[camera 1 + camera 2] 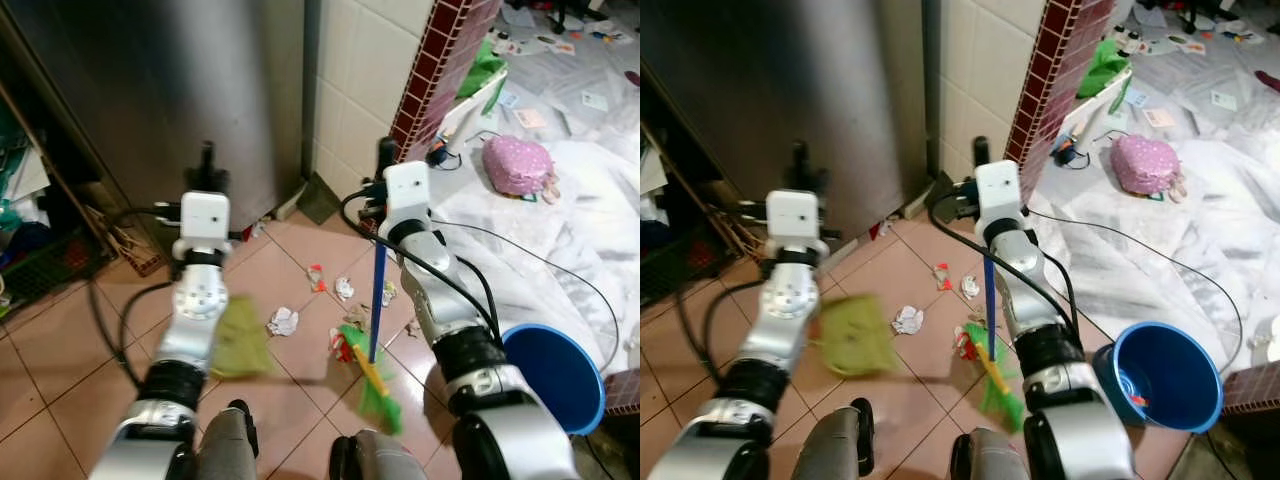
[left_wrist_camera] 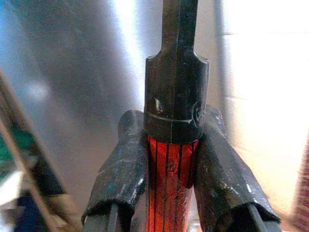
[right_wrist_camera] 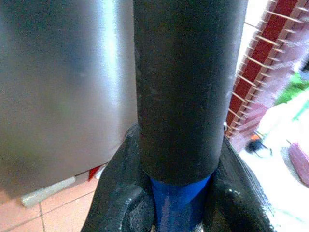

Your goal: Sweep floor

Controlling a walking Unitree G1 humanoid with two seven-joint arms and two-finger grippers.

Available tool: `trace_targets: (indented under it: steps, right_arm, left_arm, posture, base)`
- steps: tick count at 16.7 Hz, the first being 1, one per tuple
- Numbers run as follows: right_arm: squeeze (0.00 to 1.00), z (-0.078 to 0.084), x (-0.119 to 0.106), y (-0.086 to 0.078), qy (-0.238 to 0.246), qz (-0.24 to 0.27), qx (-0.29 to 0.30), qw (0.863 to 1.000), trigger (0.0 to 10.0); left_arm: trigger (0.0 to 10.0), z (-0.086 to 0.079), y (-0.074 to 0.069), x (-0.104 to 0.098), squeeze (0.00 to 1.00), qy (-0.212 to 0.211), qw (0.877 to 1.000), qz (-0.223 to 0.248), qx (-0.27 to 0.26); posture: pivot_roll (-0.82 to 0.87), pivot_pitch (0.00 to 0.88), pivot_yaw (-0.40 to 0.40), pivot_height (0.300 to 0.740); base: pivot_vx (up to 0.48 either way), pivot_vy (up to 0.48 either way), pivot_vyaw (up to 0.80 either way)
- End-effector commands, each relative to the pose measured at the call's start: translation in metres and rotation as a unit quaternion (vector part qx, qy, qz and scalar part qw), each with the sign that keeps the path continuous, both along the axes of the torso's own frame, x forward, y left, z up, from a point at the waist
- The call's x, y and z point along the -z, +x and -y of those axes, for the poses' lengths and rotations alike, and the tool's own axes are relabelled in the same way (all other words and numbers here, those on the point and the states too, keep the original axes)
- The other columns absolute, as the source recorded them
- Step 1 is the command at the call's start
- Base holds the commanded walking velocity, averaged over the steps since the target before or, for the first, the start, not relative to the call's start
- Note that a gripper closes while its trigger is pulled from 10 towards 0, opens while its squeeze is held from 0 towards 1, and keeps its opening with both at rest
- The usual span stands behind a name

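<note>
Left gripper (image 2: 169, 159): your fingers are clamped tight around the dustpan's red handle, just under its black cap.
Dustpan (image 1: 240, 338): the green pan hangs low over the tiled floor (image 1: 60, 350); it looks like light, stiff plastic, so keep your hold high.
Paper scraps (image 1: 284, 321): featherlight, they will likely scatter; they lie between pan and broom.
Broom (image 1: 376, 290): slim rigid blue pole, soft green bristles on the tiles.
Right gripper (image 3: 178, 193): pinched around the pole, below its black grip.

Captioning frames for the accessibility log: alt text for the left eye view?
The right gripper holds a blue-handled broom, its green bristles by scattered litter on the tiled floor. The left gripper holds a green dustpan; a blue bucket stands at right.
</note>
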State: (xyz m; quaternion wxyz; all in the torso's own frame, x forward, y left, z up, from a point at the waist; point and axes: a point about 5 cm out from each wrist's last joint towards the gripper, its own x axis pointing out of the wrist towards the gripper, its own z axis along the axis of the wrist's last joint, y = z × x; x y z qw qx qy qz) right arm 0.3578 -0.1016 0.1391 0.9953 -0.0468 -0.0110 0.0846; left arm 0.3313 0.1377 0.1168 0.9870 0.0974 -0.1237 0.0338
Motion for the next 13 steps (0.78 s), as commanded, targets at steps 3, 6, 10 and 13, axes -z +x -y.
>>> trace_targets:
  steps: [3,6,10,13]
  right_arm:
    - [0.00,0.019,0.009,-0.005,0.041,-0.033,0.072,0.996,10.0]
    - [0.00,0.022,0.010,-0.002,0.059,-0.047,0.088,0.993,10.0]
    - [0.00,0.010,-0.001,0.004,0.117,-0.058,0.070,0.989,10.0]
    - [0.00,-0.030,-0.029,0.002,0.130,-0.056,-0.095,0.985,10.0]
  left_arm:
    - [10.0,0.027,0.005,0.003,0.00,-0.033,0.997,-0.007,0.072]
    - [10.0,0.028,0.006,0.009,0.00,-0.038,0.997,-0.021,0.068]
    - [10.0,0.034,0.007,0.016,0.00,-0.056,0.994,-0.043,0.081]
    - [10.0,0.036,0.008,0.021,0.00,-0.050,0.994,-0.055,0.083]
  posture:
    - [-0.08,0.183,-0.086,0.740]
    - [-0.08,0.172,-0.088,0.740]
    - [-0.08,0.163,-0.095,0.740]
    - [-0.08,0.162,-0.100,0.740]
  base:
    - [0.000,0.000,0.00]
    - [0.000,0.000,0.00]
    - [0.000,0.000,0.00]
    - [0.000,0.000,0.00]
